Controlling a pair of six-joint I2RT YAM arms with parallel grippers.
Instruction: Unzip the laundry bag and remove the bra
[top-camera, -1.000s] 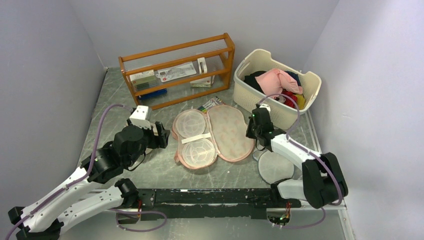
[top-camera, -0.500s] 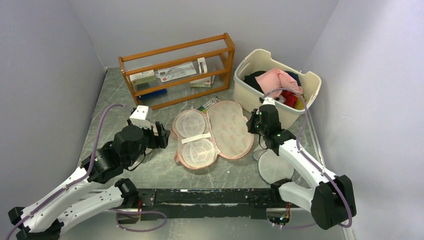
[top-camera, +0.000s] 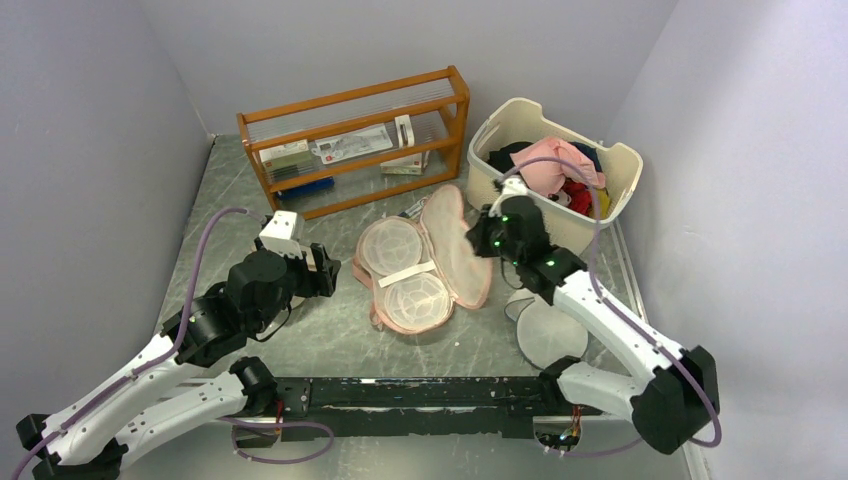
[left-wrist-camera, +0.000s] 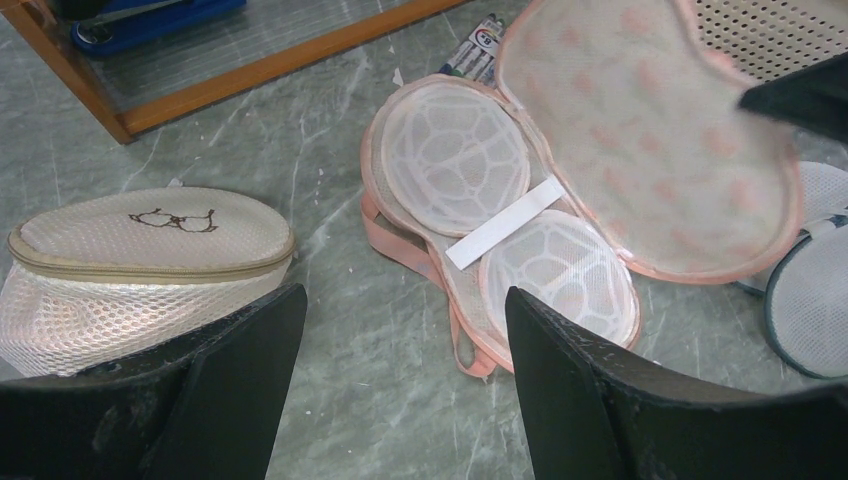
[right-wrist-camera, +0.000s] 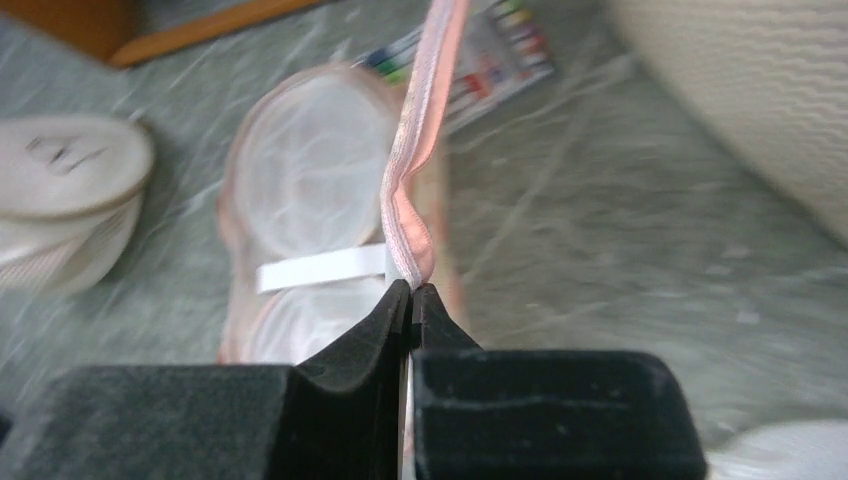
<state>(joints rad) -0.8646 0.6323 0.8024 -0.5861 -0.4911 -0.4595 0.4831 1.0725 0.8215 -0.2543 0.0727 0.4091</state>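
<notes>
Raised from flat, the flap (left-wrist-camera: 650, 120) of the unzipped bag (left-wrist-camera: 372, 165) is pinched by the right hand (right-wrist-camera: 410, 292), the left hand (left-wrist-camera: 405, 295) is held spread, and the bra (top-camera: 550, 165) seems already removed to the basket (top-camera: 618, 200).

The top camera is looking down from above the near edge over the whole bench (top-camera: 330, 345), while both wrist cameras are peering forward, low and close, all three sharing the laundry bag (top-camera: 455, 250) mid-frame.
</notes>
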